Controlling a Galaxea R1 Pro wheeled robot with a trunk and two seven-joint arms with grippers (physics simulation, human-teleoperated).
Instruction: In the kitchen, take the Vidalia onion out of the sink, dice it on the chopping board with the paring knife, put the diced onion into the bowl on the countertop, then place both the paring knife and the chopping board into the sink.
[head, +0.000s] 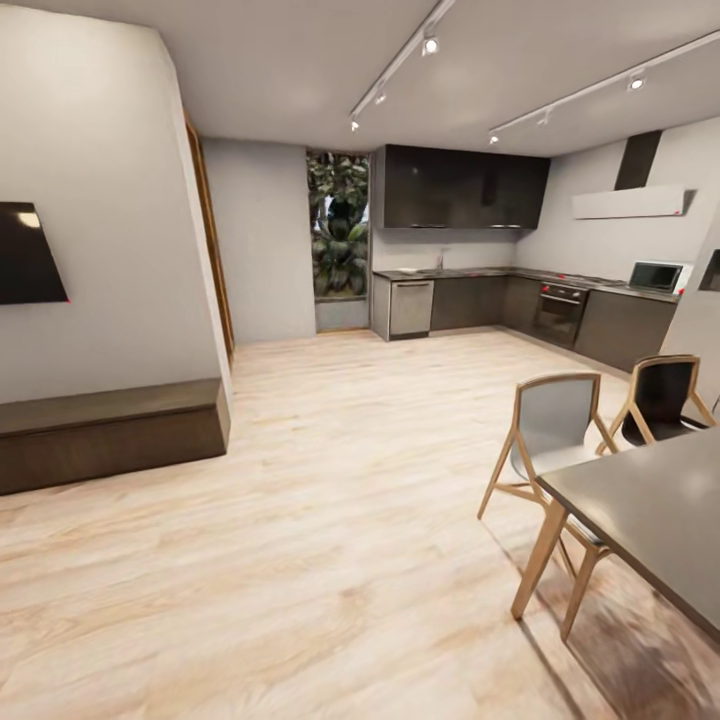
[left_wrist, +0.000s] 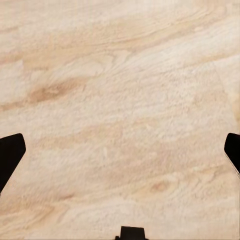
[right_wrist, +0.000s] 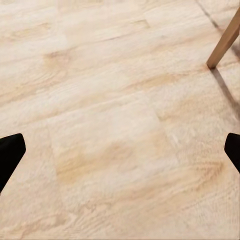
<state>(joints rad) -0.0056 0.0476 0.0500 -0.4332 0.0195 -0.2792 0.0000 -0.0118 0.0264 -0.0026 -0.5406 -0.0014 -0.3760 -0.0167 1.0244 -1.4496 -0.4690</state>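
The kitchen lies far off at the back of the room in the head view. Its grey countertop (head: 480, 273) runs along the back wall and round the right corner above dark cabinets. A small tap stands on it where the sink (head: 432, 270) is; the basin's inside is too far to make out. The onion, chopping board, paring knife and bowl are too small or hidden to tell. My left gripper (left_wrist: 120, 150) hangs open over bare wooden floor, its dark fingertips (left_wrist: 10, 152) wide apart. My right gripper (right_wrist: 120, 150) is open too, over floor, nothing between its fingertips (right_wrist: 11, 150).
Light wooden floor (head: 330, 480) stretches from me to the kitchen. A grey dining table (head: 660, 510) with two wooden chairs (head: 555, 430) stands at the right; a table leg (right_wrist: 224, 42) appears in the right wrist view. A low dark bench (head: 110, 430) lines the left wall. An oven (head: 560, 312) and microwave (head: 655, 275) sit at the right.
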